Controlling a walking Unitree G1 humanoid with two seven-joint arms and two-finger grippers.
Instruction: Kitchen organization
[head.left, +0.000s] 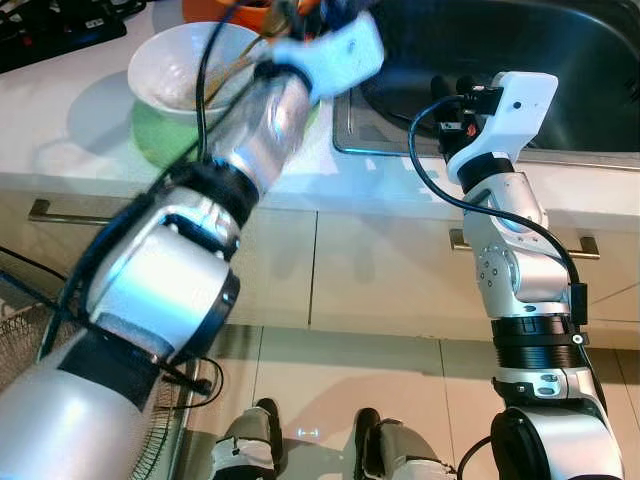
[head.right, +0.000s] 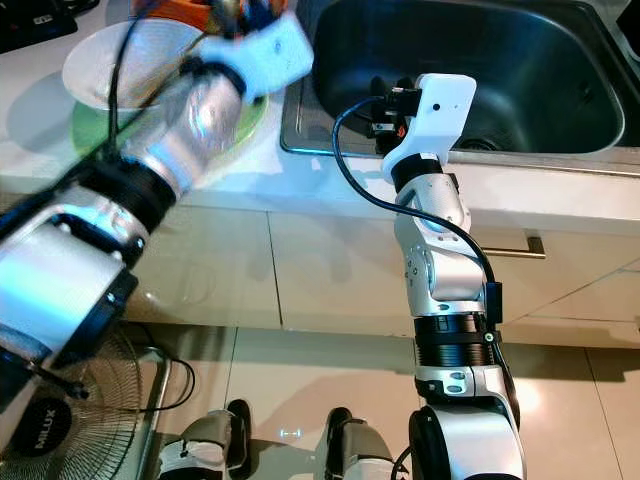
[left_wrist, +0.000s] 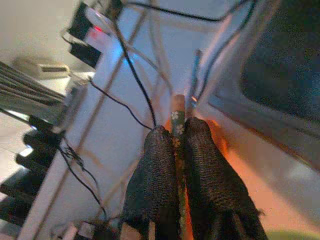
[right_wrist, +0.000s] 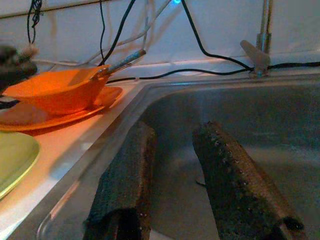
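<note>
My left gripper reaches across the white counter to its back edge and is shut on a thin utensil handle with a flower pattern. An orange bowl sits on an orange plate beside the sink, and a metal-handled utensil rests in it. A white bowl stands on a green plate under my left forearm. Over the near left part of the steel sink, my right gripper hangs open with nothing between its fingers.
A faucet and several black cables run along the wall behind the sink. A black stove lies at the counter's far left. A floor fan stands by my left leg. Cabinet handles project below the counter edge.
</note>
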